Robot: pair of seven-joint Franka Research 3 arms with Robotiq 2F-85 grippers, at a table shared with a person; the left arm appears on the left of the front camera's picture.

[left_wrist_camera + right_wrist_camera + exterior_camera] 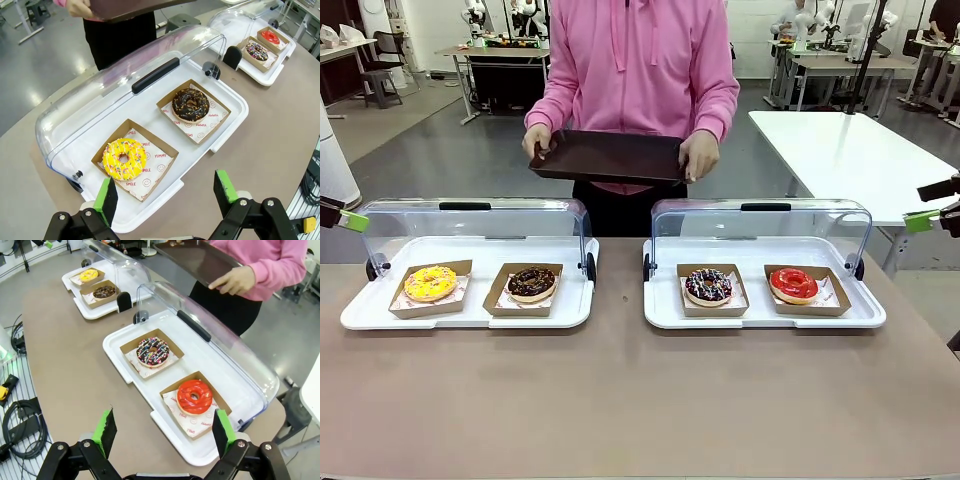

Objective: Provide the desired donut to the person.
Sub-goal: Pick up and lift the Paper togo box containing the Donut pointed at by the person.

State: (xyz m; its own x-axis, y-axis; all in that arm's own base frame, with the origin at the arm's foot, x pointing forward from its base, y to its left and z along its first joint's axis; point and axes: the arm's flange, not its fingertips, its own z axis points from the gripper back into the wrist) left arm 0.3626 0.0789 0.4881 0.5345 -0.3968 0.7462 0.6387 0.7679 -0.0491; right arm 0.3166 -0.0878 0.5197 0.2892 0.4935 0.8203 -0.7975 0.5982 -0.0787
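Sitting in open cardboard boxes [402,306], all four donuts rest on the counter [620,400]. The yellow donut [430,283] and the chocolate donut [531,284] lie side by side in the left white tray [360,315]. The dark sprinkled donut [708,286] and the red donut [793,284] lie side by side in the right white tray [868,318]. Each tray carries a clear domed lid with a black handle, the left lid [470,225] and the right lid [760,232] both swung up and back toward the far side. The two trays stand near each other with a strip of counter between them.

Beyond them, at the far edge, the person [640,60] in a pink hoodie stands holding a dark brown serving tray [608,156] about level, a hand [698,155] at either end.

The left pincer [166,192] hovers off the outer end of the left tray, nearest the yellow donut. Its green-padded fingers [107,197] are spread wide apart, gripping nothing and touching nothing. The right pincer [164,432] hovers off the outer end of the right tray, nearest the red donut, and is likewise spread wide with nothing between its fingers.
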